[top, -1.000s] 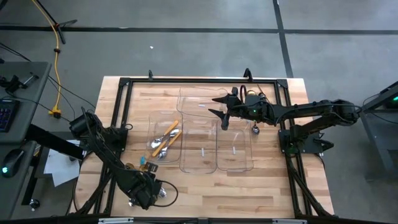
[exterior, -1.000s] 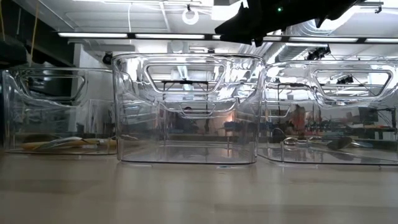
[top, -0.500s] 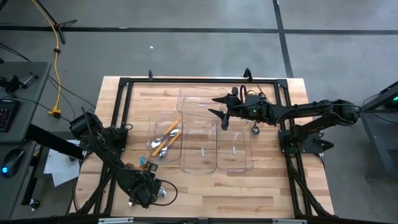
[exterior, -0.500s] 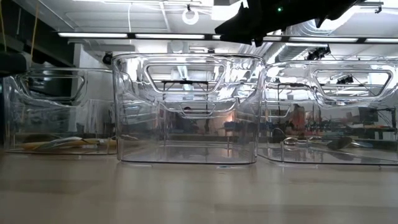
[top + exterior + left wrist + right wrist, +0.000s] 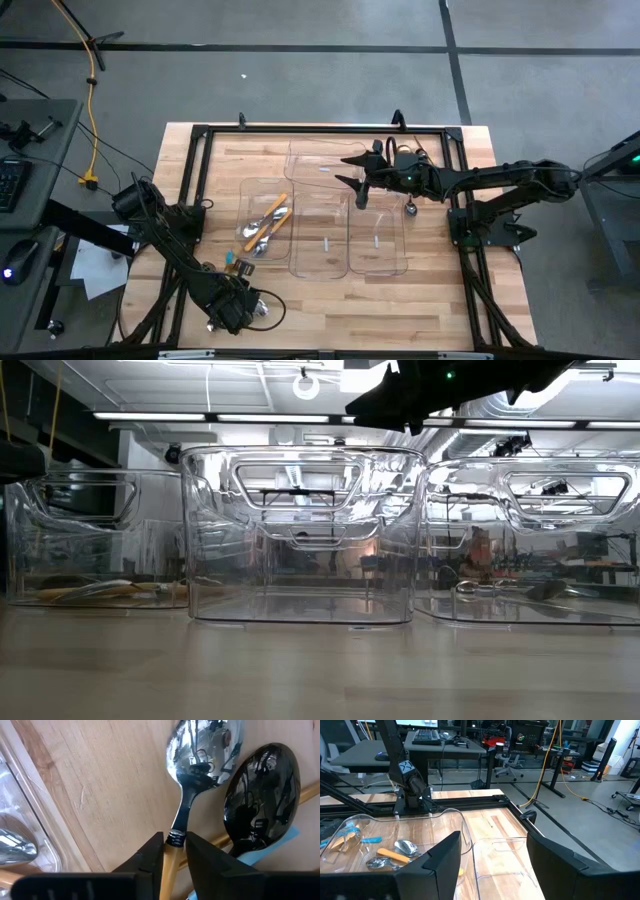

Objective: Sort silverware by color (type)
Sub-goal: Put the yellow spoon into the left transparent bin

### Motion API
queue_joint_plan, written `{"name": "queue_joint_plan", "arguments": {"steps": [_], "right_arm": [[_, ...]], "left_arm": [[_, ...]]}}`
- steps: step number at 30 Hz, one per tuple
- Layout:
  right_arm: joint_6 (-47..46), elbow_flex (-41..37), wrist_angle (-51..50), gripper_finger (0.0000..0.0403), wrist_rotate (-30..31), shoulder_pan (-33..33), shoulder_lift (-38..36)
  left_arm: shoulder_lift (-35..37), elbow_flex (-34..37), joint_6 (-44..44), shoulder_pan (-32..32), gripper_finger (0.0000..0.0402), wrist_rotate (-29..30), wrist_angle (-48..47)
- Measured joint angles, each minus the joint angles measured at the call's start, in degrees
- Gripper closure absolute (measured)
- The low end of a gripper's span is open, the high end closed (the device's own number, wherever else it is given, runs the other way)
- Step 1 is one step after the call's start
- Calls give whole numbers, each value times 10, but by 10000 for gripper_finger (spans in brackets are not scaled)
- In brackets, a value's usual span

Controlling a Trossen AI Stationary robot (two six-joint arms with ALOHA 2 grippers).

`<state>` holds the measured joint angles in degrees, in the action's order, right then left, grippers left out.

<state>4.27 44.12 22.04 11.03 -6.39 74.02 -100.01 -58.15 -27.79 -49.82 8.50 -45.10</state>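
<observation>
My left gripper (image 5: 176,851) is low over the table's near-left part (image 5: 236,268), shut on a silver spoon with an orange handle (image 5: 192,765). Beside that spoon lies a dark spoon (image 5: 260,795) with a teal handle. More orange-handled cutlery (image 5: 266,222) lies in the left clear tray (image 5: 250,190), also seen in the low view as cutlery (image 5: 95,592). My right gripper (image 5: 352,172) hangs open above the far trays, touching nothing; its own view shows the gripper (image 5: 492,865) over the trays. My left gripper pinches the orange-handled spoon between its two fingers at the top of the handle (image 5: 169,862), just behind the dark collar at the neck. The fingers come from above and lie across the handle. The bowl points away from the gripper, close to the wooden table.
Three clear trays stand side by side in mid-table: left (image 5: 30,540), middle (image 5: 300,610), right (image 5: 620,540). A fourth tray (image 5: 300,160) sits behind them. A black frame (image 5: 300,130) borders the table. Bare wood (image 5: 350,310) lies along the near edge.
</observation>
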Motion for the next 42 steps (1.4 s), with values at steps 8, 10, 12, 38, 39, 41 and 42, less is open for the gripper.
{"name": "queue_joint_plan", "arguments": {"steps": [8, 10, 12, 38, 39, 41, 42], "right_arm": [[0, 0, 0, 192, 0, 0, 0], [0, 0, 0, 192, 0, 0, 0], [0, 0, 0, 192, 0, 0, 0], [0, 0, -2, 192, 0, 0, 0], [0, 0, -2, 192, 0, 0, 0], [0, 0, -2, 192, 0, 0, 0], [0, 0, -2, 192, 0, 0, 0]], "left_arm": [[1, 0, 14, 0, 360, 9, 1], [1, 0, 15, 0, 357, 15, 2], [1, 0, 15, 0, 352, 24, 2], [1, 23, 11, 15, 307, 2, 34], [1, 23, 10, 15, 315, 2, 34], [1, 23, 10, 15, 338, 2, 34], [1, 23, 10, 15, 351, 3, 34]]}}
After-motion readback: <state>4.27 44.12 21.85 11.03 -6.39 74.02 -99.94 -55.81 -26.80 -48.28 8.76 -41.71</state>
